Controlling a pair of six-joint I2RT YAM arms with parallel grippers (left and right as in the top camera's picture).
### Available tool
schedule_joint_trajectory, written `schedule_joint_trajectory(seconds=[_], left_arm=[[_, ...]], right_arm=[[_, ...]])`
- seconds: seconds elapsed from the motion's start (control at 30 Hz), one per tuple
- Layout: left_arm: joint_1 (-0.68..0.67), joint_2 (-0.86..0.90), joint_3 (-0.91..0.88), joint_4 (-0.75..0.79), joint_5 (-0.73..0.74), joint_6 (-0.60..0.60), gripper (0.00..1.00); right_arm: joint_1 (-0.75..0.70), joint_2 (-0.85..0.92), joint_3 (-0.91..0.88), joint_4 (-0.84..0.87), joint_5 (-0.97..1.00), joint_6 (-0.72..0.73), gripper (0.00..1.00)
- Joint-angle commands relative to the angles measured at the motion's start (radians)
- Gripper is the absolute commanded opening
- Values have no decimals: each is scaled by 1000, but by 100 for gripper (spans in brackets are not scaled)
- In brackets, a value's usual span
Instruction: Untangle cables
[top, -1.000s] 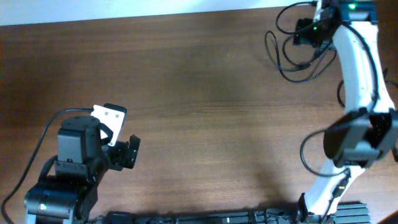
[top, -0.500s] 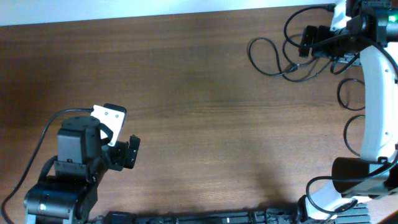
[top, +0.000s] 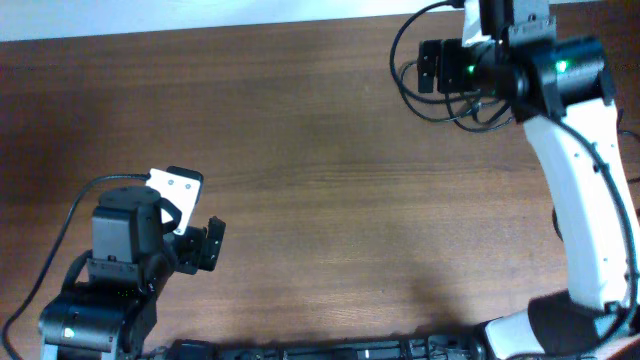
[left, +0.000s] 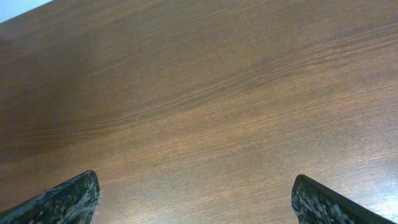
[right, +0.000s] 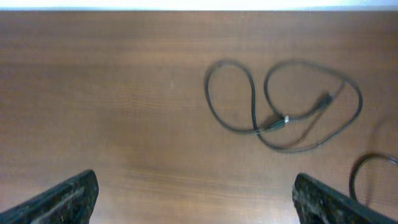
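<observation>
The cables (top: 402, 80) lie at the table's far right, thin black cords partly hidden under my right arm in the overhead view. In the right wrist view they show as two joined loops with a small metallic plug (right: 281, 121) where they cross. Another black cord curves in at that view's right edge (right: 364, 163). My right gripper (top: 430, 66) hovers above the cables' left side, open and empty (right: 199, 202). My left gripper (top: 212, 246) is at the near left, far from the cables, open and empty over bare wood (left: 199, 202).
The brown wooden table (top: 320, 170) ends at a pale back edge close behind the cables (right: 199, 5). My right arm's white links (top: 580, 190) run down the right side. A black bar (top: 330, 350) lies along the front edge.
My right arm has swung left and its gripper now sits over the cables' left side. The cable loops have spread leftward. The left arm has not moved.
</observation>
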Motion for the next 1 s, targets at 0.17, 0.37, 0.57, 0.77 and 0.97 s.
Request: schedule_joint_trajectory(seconds=[0.17,0.37,0.57,0.77,0.97], left_arm=[[2,-3,13,1,-4,13,99],[2,-3,13,1,-4,13,99],[2,-3,13,1,-4,12,99],[2,-3,13,1,-4,13,99],[2,-3,13,1,-4,12,99]], right_arm=[[8,-458,-793,445,67,87,99],[8,-765,-1176,790,112,82,99],[9,-1045,-1677,1277,112,82,99],[4,-1151,-1920,1591,137,82,99],[-142,-1229,-1920,1502,130,85,99]])
